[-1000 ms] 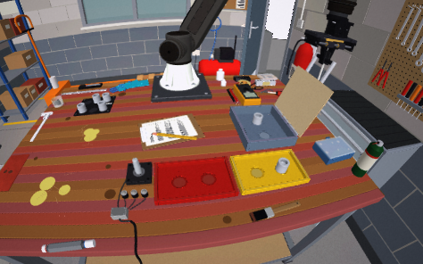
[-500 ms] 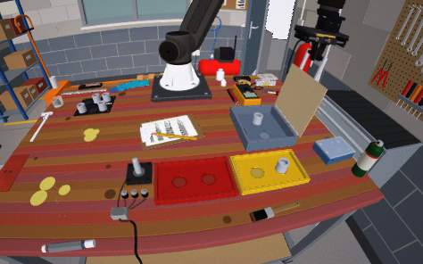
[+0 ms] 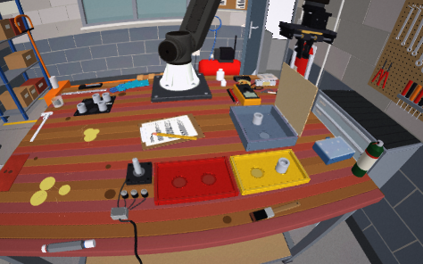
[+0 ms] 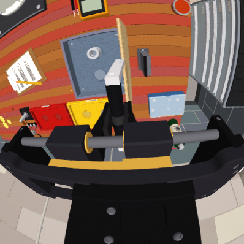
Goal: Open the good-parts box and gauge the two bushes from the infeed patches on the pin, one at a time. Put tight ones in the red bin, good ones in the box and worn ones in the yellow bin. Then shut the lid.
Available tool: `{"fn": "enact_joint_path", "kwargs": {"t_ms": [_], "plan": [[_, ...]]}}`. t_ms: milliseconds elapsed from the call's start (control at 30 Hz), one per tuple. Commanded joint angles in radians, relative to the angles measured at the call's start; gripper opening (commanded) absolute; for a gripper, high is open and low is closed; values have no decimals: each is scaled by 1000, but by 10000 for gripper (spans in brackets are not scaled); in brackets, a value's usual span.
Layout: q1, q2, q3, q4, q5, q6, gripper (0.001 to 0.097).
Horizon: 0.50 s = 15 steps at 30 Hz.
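The tan lid (image 3: 296, 97) stands nearly upright on the right side of the open grey box (image 3: 263, 127), and one grey bush (image 3: 257, 118) sits inside the box. My gripper (image 4: 118, 118), high above the lid at the right rear of the bench, is closed on the lid's black handle with a white tip (image 4: 114, 89). A second bush (image 3: 282, 165) stands in the yellow bin (image 3: 268, 171). The red bin (image 3: 195, 179) is empty. The gauge pin (image 3: 137, 167) stands on its black base left of the red bin.
The metal cabinet (image 3: 339, 120) borders the bench right of the lid. A blue block (image 3: 333, 149) and a green bottle (image 3: 367, 158) lie near the right edge. A clipboard (image 3: 169, 129) lies mid-bench, a brush (image 3: 274, 211) at the front, and yellow patches (image 3: 44, 189) lie left.
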Motion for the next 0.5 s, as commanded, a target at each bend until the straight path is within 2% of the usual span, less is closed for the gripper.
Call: {"fn": "enact_joint_path", "kwargs": {"t_ms": [0,467], "plan": [[-4,-5,-6,0,3,4,48],[-71,-66,-127,0,63,71,48]]}}
